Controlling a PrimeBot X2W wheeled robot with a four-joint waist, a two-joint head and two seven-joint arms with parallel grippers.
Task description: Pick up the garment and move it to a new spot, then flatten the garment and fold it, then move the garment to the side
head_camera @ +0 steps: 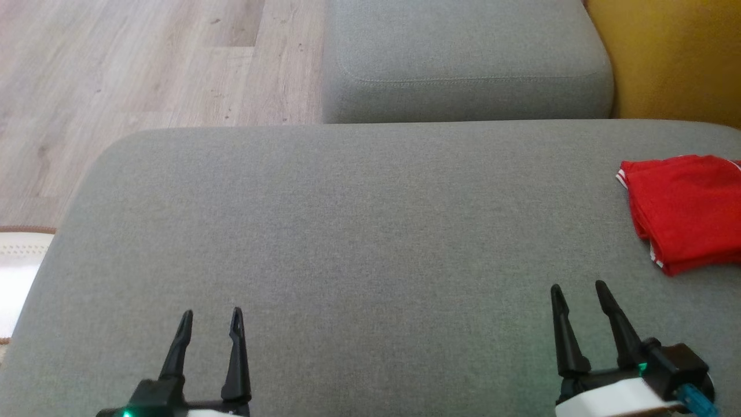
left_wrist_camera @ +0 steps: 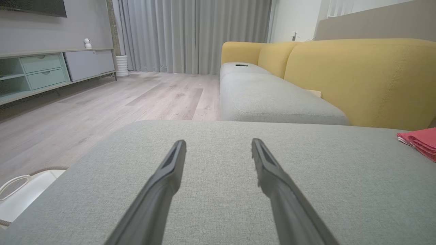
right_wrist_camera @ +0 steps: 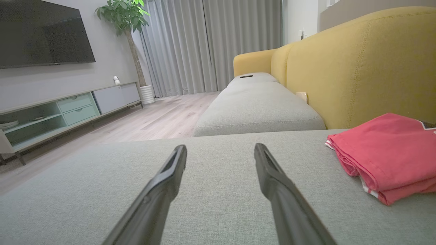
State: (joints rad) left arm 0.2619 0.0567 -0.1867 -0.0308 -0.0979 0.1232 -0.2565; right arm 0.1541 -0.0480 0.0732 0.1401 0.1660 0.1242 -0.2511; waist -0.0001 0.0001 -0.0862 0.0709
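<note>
Garment: The red garment [right_wrist_camera: 385, 156] lies folded in several layers, with thin white stripes along its hems. It rests on the large grey cushion [head_camera: 359, 231], at the cushion's right end and toward its far edge. Nothing touches it.

Right gripper: The right gripper [head_camera: 578, 285] sits above the cushion's near edge on the right side. Its two dark fingers are spread apart with nothing between them. It is the nearer of the two to the garment, but clearly apart from it.

Left gripper: The left gripper [head_camera: 211, 313] sits above the cushion's near edge toward the left, well apart from the garment. Its fingers are likewise parted and empty.

Cushion: The fabric is a flat woven grey, and the far left corner is rounded.

Second cushion: A smaller grey seat [head_camera: 463, 52] with a stitched seam butts against the cushion's far edge. A small dark flat thing [right_wrist_camera: 246, 76] lies on a further seat beyond it; what it is cannot be told.

Backrest: A yellow backrest [head_camera: 671, 52] rises just beyond the cushion's far right corner, behind the garment.

Floor: Pale wood planks [head_camera: 145, 63] run along the cushion's left side and past its far left corner.

White object: A white object [head_camera: 17, 272] with a corded edge lies on the floor just off the cushion's near left corner. Its nature cannot be told.

Background: Grey curtains [right_wrist_camera: 204, 44], a potted plant [right_wrist_camera: 124, 13], a dark screen [right_wrist_camera: 41, 32] and a low cabinet [right_wrist_camera: 68, 109] with pale green drawers stand far across the floor from the cushion's far edge.
</note>
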